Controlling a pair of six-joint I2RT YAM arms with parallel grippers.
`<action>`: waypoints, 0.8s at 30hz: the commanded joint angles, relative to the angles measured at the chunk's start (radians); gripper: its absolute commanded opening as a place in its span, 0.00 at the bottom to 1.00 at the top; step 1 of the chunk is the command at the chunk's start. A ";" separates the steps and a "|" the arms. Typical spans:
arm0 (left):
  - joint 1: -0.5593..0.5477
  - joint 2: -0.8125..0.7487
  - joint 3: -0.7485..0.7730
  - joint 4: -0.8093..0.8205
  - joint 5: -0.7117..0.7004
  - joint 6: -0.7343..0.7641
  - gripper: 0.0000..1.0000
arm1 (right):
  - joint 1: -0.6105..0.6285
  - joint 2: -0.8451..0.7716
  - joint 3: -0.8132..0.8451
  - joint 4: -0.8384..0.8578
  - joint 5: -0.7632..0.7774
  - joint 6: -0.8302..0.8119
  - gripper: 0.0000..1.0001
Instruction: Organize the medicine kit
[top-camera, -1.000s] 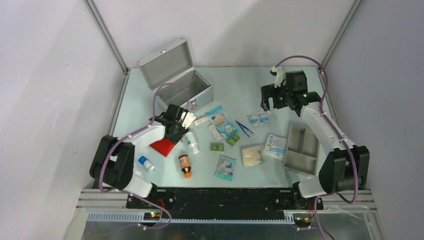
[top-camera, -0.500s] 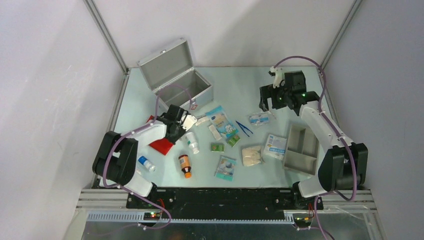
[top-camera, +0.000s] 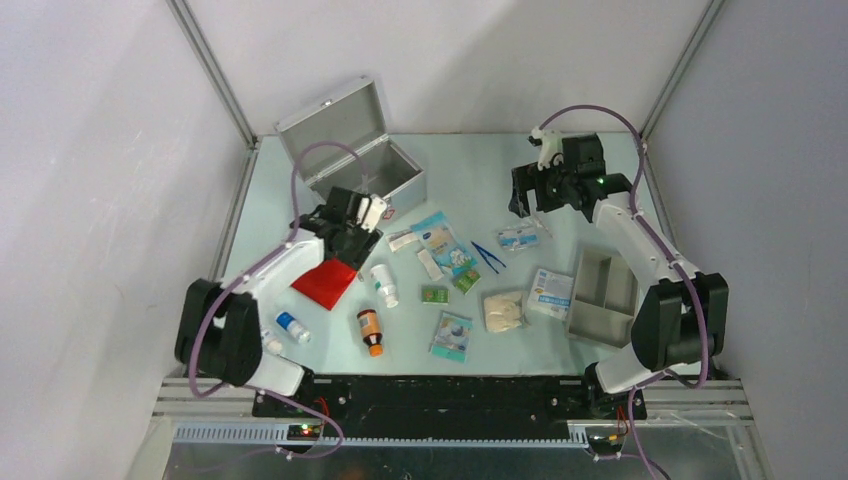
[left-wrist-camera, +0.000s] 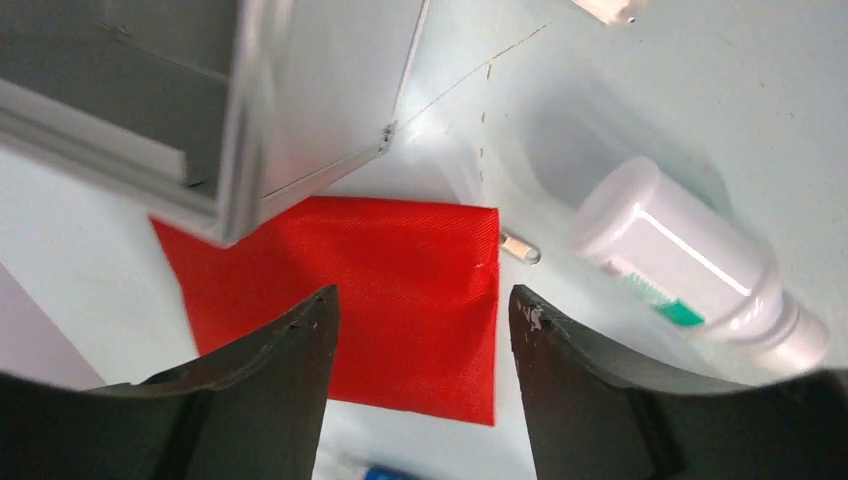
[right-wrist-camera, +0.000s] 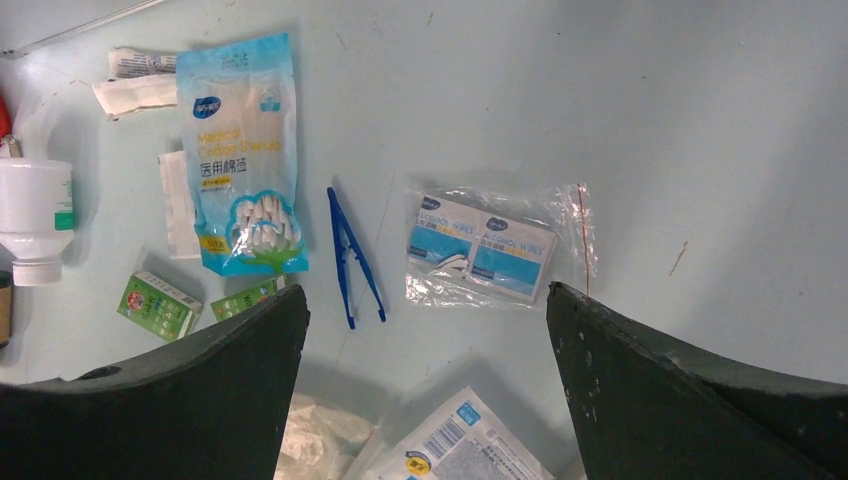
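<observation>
overhead, the medicine kit (top-camera: 382, 176) stands open at the far left of the table (top-camera: 470, 165), its lid tipped back toward the wall. the left gripper (top-camera: 343, 238) hangs just in front of the kit, over the far edge of a red pouch (top-camera: 322, 285), with a white bottle (top-camera: 383, 285) beside it. the right gripper (top-camera: 524, 197) hovers at the far right, above a clear bag of packets (top-camera: 521, 237); a grey tray (top-camera: 603, 297) lies nearer the arm's base.

from the left wrist, the fingers (left-wrist-camera: 300, 350) are spread with nothing between them, the pouch below and the kit's corner at upper left, its wall overlapping the pouch's edge.

from the right wrist, the fingers (right-wrist-camera: 640, 390) are spread wide and empty over blue tweezers (right-wrist-camera: 352, 260), a cotton swab bag (right-wrist-camera: 245, 160) and the clear bag.
</observation>
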 joint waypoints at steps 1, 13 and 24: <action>-0.071 0.082 0.038 -0.002 -0.216 -0.227 0.71 | 0.008 0.006 0.061 0.009 0.001 -0.002 0.92; -0.089 0.225 0.034 0.057 -0.293 -0.350 0.73 | 0.005 0.008 0.063 0.020 0.014 0.009 0.93; -0.148 0.285 0.035 0.093 -0.378 -0.363 0.33 | 0.001 0.021 0.064 0.011 0.008 0.017 0.93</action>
